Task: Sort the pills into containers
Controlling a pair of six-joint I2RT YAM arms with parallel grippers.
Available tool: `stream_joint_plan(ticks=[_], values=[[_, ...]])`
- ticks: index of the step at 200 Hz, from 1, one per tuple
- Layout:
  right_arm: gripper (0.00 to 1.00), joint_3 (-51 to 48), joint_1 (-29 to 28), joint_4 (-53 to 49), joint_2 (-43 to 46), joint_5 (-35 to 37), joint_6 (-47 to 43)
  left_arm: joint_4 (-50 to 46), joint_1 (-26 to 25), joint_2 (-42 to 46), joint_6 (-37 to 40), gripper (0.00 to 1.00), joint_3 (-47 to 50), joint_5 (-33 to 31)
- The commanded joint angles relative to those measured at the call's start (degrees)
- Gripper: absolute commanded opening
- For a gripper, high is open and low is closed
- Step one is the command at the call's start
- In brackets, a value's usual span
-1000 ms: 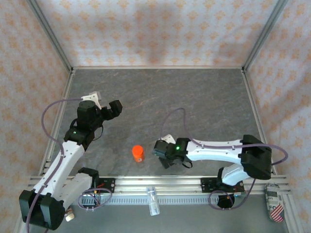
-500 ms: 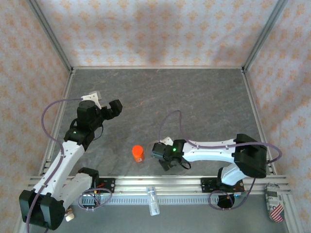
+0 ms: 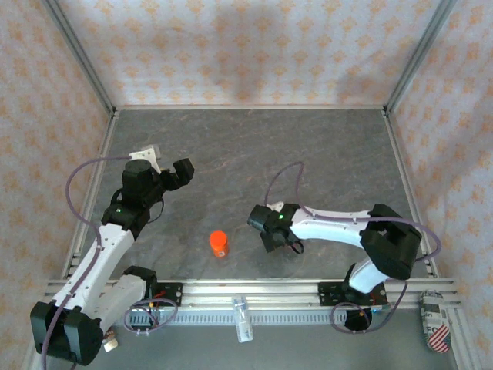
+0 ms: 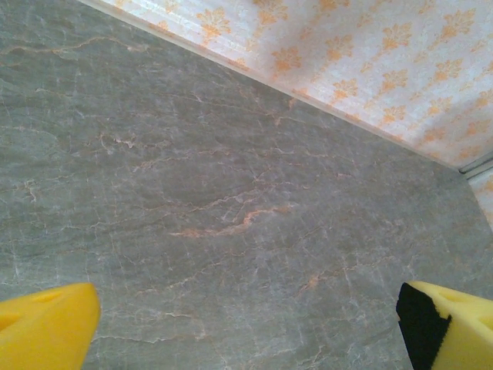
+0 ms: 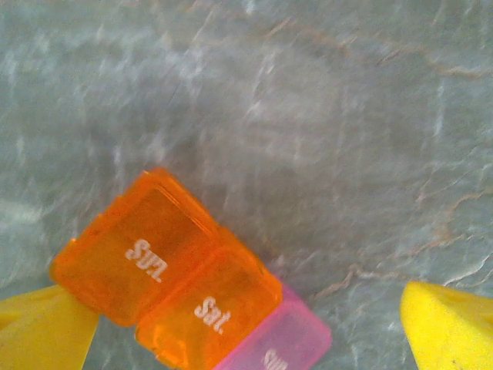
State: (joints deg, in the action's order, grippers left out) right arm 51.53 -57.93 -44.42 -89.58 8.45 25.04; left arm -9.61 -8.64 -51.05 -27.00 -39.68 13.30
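Note:
The containers (image 5: 192, 285) lie on the grey stone table: joined translucent compartments, orange ones marked "Sun." and "Sat." and a pink one. The "Sun." part looks like a closed compartment. My right gripper (image 5: 248, 324) is open above them, its yellow fingertips (image 5: 46, 327) far apart, the left one close to the orange end. From above, the right gripper (image 3: 268, 235) covers the containers. My left gripper (image 3: 181, 173) hangs open over bare table at the left, with nothing between its yellow fingertips (image 4: 46, 324). The pills are out of view.
An upright orange bottle (image 3: 219, 243) with an orange-red cap stands just left of the right gripper. A clear small item (image 3: 243, 317) lies on the front rail and a printed can (image 3: 435, 327) at the bottom right. Patterned walls enclose the table (image 3: 323, 154).
My right gripper has moved a little away from the front edge and to the right, its jaws finishing their opening. The left arm and the bottle have not moved.

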Motion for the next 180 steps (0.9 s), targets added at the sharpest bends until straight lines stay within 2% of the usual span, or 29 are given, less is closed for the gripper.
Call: stream_joint_plan(ticks=[1, 20, 38, 78, 121, 180], values=[[0.99, 3.33, 4.32, 1.36, -2.88, 4.50, -1.16, -0.06, -0.27, 1.21, 0.12, 1.00, 0.93, 0.60], [0.99, 4.57, 8.46, 2.60, -3.87, 4.76, -2.44, -0.24, -0.28, 1.37, 0.19, 1.00, 0.75, 0.68], [0.99, 5.32, 10.84, 3.94, -2.16, 1.87, -3.83, -0.51, -0.24, 1.34, 0.15, 1.00, 0.57, 0.92], [0.98, 3.65, 10.94, 3.91, 8.24, -6.84, -1.24, -0.29, -0.21, 1.64, -0.49, 1.00, 0.65, 1.64], [0.94, -5.40, 10.91, 3.82, 18.69, -10.24, 3.37, -0.11, -0.21, 2.09, -0.55, 1.00, 0.92, 2.40], [0.80, -8.64, 10.13, 4.65, 15.79, -13.38, 0.76, -0.85, -0.24, 1.57, -0.67, 1.00, -0.39, 2.84]])
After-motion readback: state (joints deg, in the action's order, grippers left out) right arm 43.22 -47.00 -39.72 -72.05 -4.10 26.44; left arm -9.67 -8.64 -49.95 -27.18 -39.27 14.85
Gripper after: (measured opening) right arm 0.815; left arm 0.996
